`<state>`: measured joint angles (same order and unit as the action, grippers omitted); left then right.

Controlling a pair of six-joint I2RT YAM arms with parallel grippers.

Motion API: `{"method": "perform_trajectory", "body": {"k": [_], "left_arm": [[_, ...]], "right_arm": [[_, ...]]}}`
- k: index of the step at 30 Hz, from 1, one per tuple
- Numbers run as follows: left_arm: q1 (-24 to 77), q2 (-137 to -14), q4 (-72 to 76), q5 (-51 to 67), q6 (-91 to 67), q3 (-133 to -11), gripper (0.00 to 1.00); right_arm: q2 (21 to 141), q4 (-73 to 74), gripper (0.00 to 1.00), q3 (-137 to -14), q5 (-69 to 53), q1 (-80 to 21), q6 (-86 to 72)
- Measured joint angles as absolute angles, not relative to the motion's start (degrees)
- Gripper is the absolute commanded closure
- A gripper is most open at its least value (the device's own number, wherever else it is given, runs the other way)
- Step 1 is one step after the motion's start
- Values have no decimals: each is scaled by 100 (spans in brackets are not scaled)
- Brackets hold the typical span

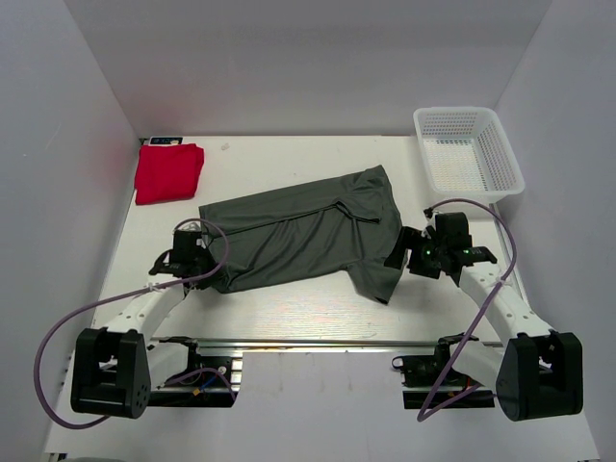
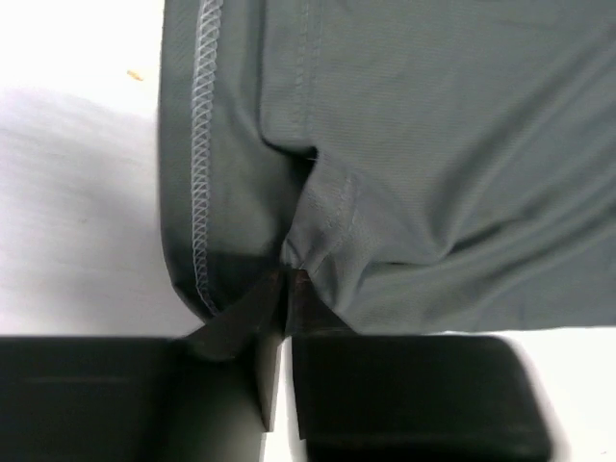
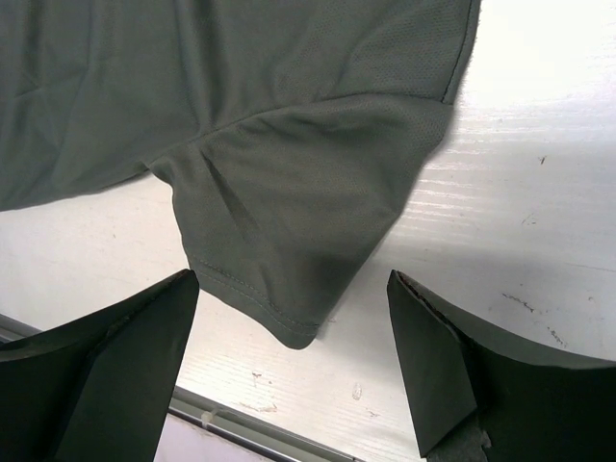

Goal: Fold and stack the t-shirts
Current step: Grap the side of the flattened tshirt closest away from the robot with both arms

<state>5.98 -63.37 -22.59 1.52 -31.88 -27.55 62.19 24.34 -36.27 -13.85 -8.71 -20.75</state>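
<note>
— Surroundings first: what is seen around the grey-green shirt [image 1: 308,236]?

— It is laid out across the middle of the white table [image 1: 289,318], sleeve end toward the right. A red shirt [image 1: 168,171] is kept folded in the far left corner, well apart from it, with a small dark object [image 1: 162,141] just behind. A white mesh basket [image 1: 469,152] is set at the far right corner, near the grey-green shirt but not touching it. Purple cables [image 1: 58,332] are looped out from both arms, clear of the cloth.

— How are the two grippers placed?

— The left gripper [image 1: 195,255] is held at the shirt's left edge, the right gripper [image 1: 409,252] beside the lower sleeve. From above, the left jaws are hidden by the wrist body, so their opening cannot be read there, but the right jaws are seen to be open.

— What is added by the wrist cameras?

— In the left wrist view the fingers [image 2: 414,395] are pressed together on a small pinched fold of cloth, just beside the stitched hem [image 2: 202,144]. In the right wrist view the fingers [image 3: 106,356] are spread wide, and the tip of the sleeve [image 3: 289,221] is seen lying on the table between them, touched by neither. A metal rail [image 3: 241,414] along the table's near edge is also shown there.
</note>
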Motion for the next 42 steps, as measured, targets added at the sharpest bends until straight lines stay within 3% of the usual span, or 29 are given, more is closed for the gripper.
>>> {"method": "perform_trajectory", "body": {"k": [3, 21, 23, 26, 28, 31, 42], "left_arm": [[598, -6167, -2263, 193, -3148, -2753, 100], [598, -4403, -3732, 281, -4014, -2718, 100], [598, -4139, -3894, 193, -4152, -2692, 100], [598, -3726, -4034, 56, -4296, -2681, 100], [598, -3511, -4099, -51, -4405, -2676, 100], [598, -3415, -4191, -180, -4530, -2676, 100], [598, -3573, -4508, -528, -4834, -2670, 100]], "right_arm": [[6219, 2440, 15, -3573, -1385, -871, -2082], [6820, 1946, 30, -2853, -1970, -991, -2602], [6908, 1763, 34, -2825, -2073, -1037, -2683], [7070, 1586, 56, -2801, -2169, -1098, -2768], [7116, 1533, 80, -2724, -2169, -1120, -2856], [7030, 1706, 98, -2681, -1968, -1129, -2952], [6300, 2641, 100, -2727, -1251, -1127, -2950]]}}
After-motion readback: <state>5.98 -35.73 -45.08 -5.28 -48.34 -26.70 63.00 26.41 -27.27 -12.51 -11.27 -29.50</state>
